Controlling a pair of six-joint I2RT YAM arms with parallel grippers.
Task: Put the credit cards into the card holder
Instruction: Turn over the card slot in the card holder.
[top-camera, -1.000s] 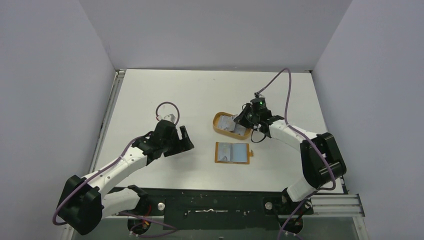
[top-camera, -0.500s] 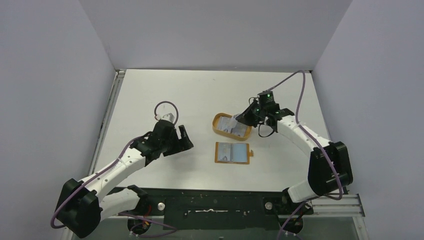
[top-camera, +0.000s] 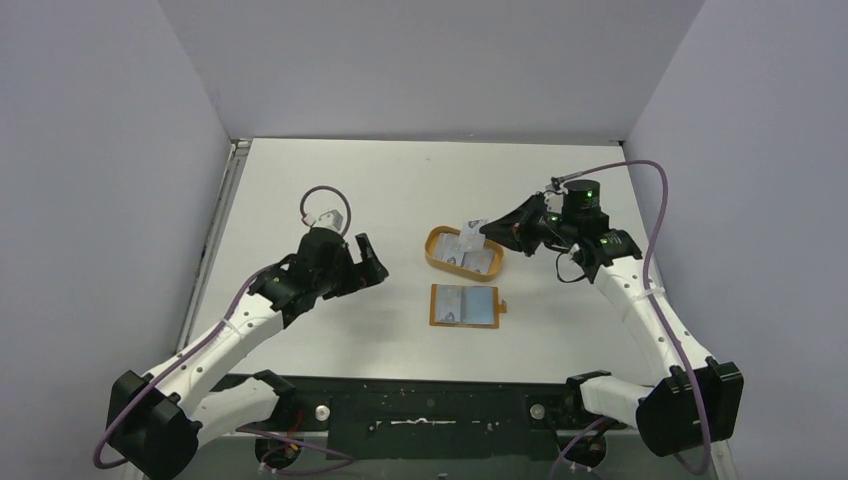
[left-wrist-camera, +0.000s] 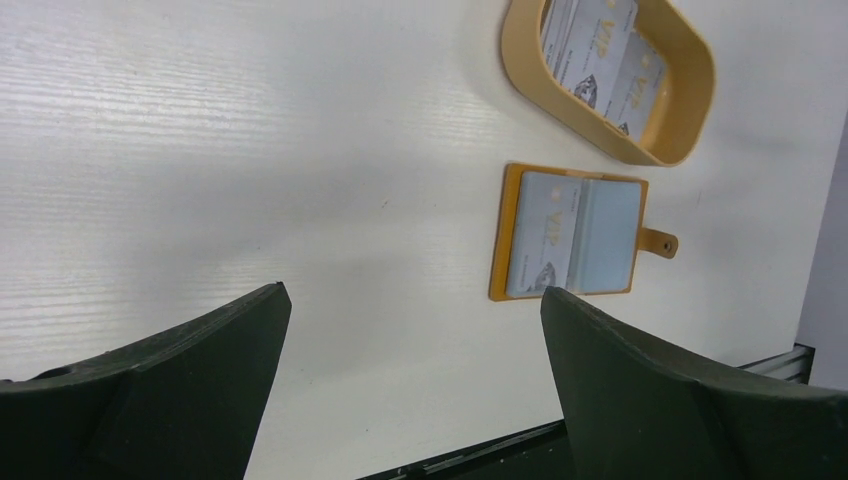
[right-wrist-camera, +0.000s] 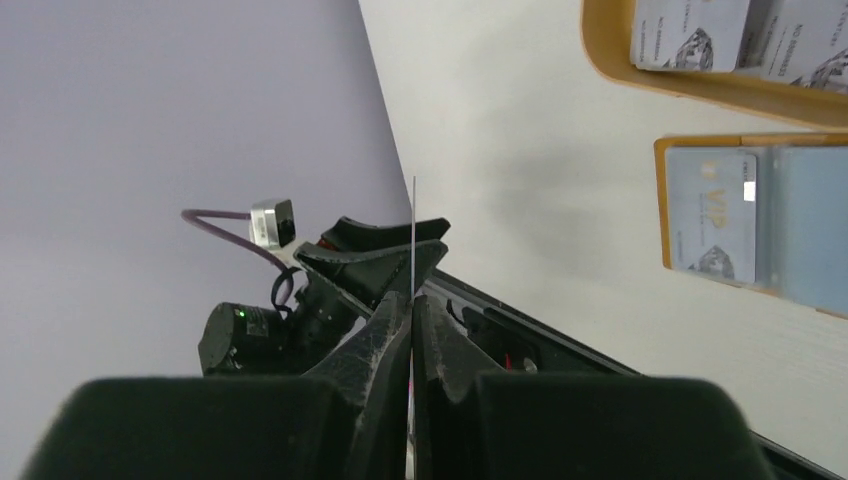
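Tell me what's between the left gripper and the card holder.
Nothing. Only bare table lies between the left gripper and the card holder. The left wrist view shows it best, and the top view agrees.

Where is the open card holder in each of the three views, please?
Top external: the card holder lies open near the picture's middle, just below the tray.
Left wrist: right of centre, below the tray.
Right wrist: at the right edge, partly cut off.
Shared landmark: the oval tray, beside the holder everywhere.
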